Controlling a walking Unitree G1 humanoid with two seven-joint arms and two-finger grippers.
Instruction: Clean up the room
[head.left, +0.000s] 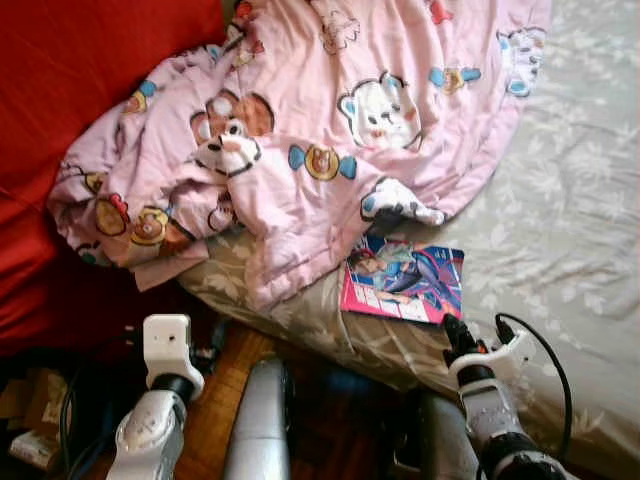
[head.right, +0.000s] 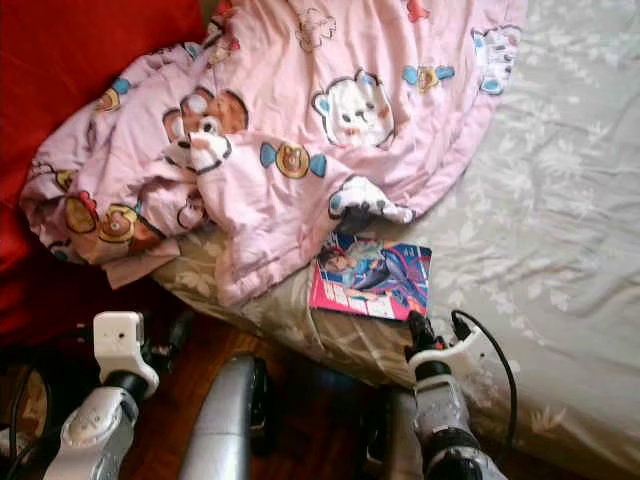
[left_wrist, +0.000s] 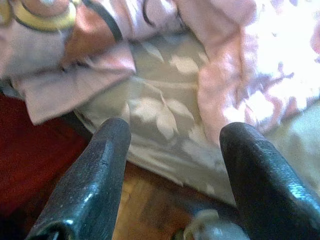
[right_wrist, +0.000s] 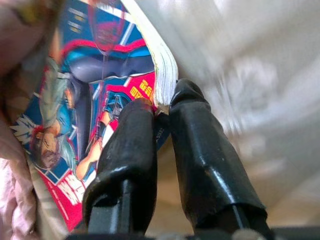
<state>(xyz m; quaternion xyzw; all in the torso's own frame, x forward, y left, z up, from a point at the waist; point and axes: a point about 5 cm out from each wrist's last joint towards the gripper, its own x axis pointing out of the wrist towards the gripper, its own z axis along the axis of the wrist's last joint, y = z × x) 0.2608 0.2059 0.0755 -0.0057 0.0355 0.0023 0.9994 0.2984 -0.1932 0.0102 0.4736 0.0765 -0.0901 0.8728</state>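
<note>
the right gripper (right_wrist: 162, 107), fingers clamped on only the comic book's (head.left: 404, 281) corner, risks tearing it or slipping off.

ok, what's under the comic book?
The comic book lies flat on the floral bedsheet, its top edge just beside the pink blanket. Anything beneath the blanket is hidden.

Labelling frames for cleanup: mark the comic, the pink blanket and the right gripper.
comic (head.left: 405, 280): left eye view, middle of its cover.
pink blanket (head.left: 300, 210): left eye view, middle fold.
right gripper (right_wrist: 162, 112): right wrist view, between the fingertips at the comic's corner.
</note>
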